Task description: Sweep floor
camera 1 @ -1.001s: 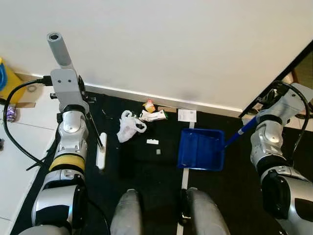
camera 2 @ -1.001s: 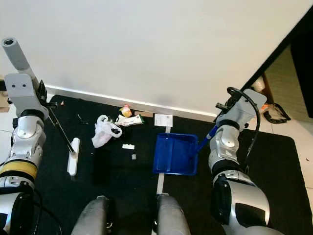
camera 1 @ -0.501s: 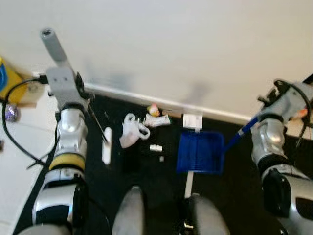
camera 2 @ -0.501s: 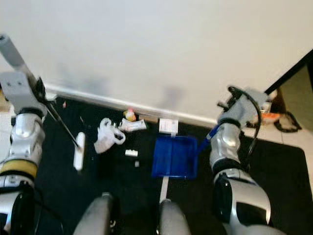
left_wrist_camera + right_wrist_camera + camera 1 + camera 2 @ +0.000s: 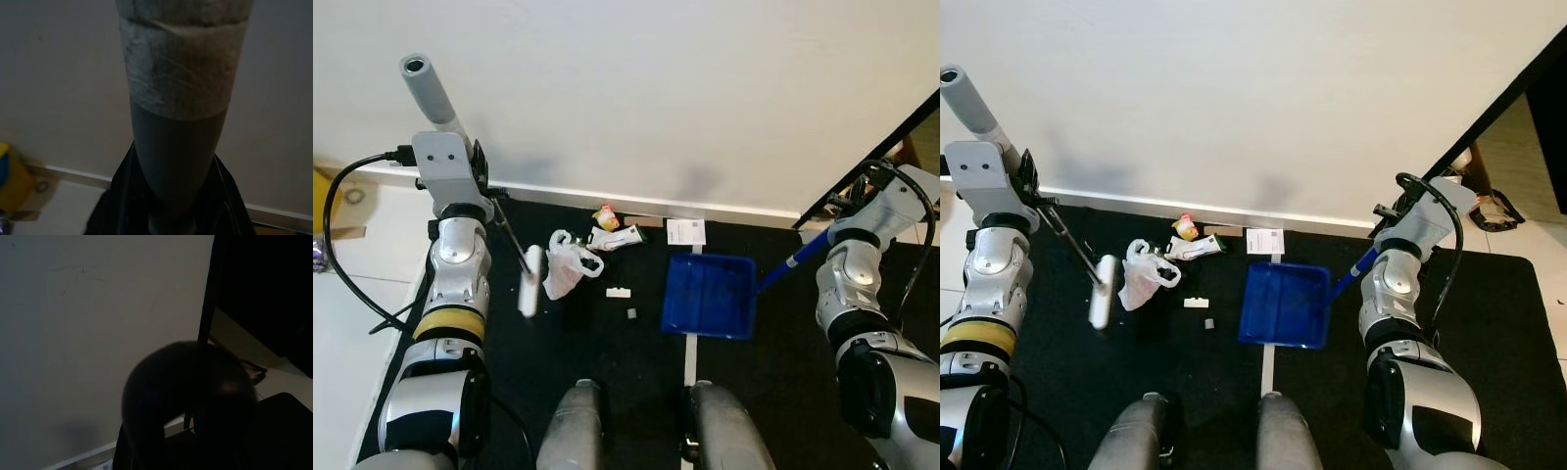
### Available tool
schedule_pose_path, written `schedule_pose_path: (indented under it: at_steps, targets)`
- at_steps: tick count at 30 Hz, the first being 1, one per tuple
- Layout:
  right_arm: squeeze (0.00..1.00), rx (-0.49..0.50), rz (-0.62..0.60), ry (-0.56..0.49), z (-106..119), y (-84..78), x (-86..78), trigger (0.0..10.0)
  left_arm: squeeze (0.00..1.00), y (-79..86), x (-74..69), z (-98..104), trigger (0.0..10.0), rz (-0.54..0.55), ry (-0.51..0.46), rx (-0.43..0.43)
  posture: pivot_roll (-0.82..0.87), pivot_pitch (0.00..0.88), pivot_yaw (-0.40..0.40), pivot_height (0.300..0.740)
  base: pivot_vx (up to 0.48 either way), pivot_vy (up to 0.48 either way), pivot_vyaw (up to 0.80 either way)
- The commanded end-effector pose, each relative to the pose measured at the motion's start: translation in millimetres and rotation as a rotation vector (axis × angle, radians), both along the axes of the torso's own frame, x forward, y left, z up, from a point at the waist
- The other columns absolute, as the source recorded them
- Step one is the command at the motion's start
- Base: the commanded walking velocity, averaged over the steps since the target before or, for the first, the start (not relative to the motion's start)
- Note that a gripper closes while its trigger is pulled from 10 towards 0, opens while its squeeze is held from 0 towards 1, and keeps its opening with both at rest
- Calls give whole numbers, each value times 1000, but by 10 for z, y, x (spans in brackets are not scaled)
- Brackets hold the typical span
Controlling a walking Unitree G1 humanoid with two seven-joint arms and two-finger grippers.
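Sweeping barely begun: litter lies on the black mat, dustpan empty.

The blue dustpan (image 5: 710, 306) sits on the black mat (image 5: 607, 392) with nothing visible in its tray. All the litter lies to its left: a small pale block (image 5: 619, 292) and a tiny grey scrap (image 5: 632, 313) nearest, then a crumpled white bag (image 5: 564, 268), a wrapper (image 5: 616, 235) and a yellow-red bit (image 5: 607, 214) toward the wall, and a paper slip (image 5: 685, 231) just behind the pan. The left gripper (image 5: 481, 182) is clamped on the broom (image 5: 530, 279), whose white head is just beyond the bag, farther from the pan. The right arm (image 5: 847, 279) carries the pan's blue handle (image 5: 790, 265); I cannot tell how its fingers sit. By my judgement every piece remains to be swept in.
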State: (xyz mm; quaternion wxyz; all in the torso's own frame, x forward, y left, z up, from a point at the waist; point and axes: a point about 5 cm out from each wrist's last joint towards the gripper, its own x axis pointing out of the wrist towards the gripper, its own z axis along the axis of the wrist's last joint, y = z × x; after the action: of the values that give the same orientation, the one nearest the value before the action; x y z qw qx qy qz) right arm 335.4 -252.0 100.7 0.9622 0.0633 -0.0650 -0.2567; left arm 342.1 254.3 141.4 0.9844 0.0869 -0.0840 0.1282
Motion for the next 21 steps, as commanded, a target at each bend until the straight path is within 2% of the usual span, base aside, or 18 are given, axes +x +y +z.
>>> schedule_pose_path:
  at_steps: [1, 10, 11, 21]
  targets:
    - [0, -9, -3, -1, -8, -26, -21, 10000, 0, 42, -22, 15, 10000, 35, -11, 23, 44, 185, -35, 731, 0, 0, 0]
    - [0, -48, 36, -47, 101, -52, 15, 10000, 0, 121, -17, 120, 10000, 49, -66, 52, 50, 275, -49, 731, 0, 0, 0]
    - [0, -59, 51, -86, 205, -74, 55, 10000, 0, 138, 2, 209, 10000, 48, -104, 53, 54, 316, -56, 731, 0, 0, 0]
    - [0, -29, 32, -165, 470, -112, 181, 10000, 0, 191, 89, 427, 10000, 19, -152, 87, 69, 386, -58, 731, 0, 0, 0]
